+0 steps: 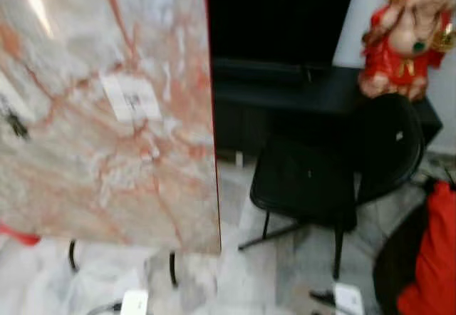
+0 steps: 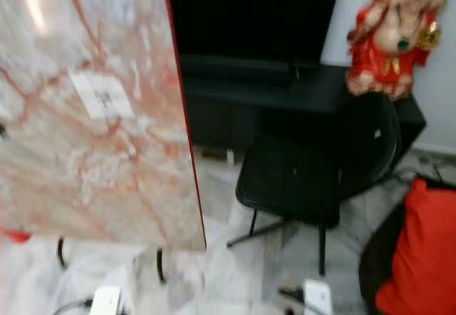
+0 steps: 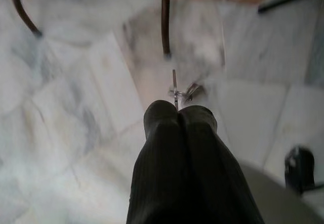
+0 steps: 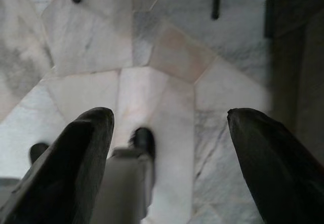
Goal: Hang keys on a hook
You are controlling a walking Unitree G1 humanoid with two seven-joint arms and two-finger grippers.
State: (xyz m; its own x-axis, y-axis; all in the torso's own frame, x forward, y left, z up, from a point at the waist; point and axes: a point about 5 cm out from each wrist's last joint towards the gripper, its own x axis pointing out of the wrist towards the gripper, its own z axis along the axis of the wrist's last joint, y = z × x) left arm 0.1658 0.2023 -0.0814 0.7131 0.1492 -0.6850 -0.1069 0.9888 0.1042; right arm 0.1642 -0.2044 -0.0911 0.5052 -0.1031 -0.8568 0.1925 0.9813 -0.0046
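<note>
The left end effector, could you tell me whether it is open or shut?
Shut: the left end effector has both fingers pressed together, pinching the keys.

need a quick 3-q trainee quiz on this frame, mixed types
1. True or false: the left claw is shut on the small metal keys.
2. The right claw hangs over the pale marble floor with its fingers: A) pressed together B) spread apart.
3. What stands on the low black cabinet behind the black folding chair?

Key: 1 true; 2 B; 3 a red and gold figurine.
</note>
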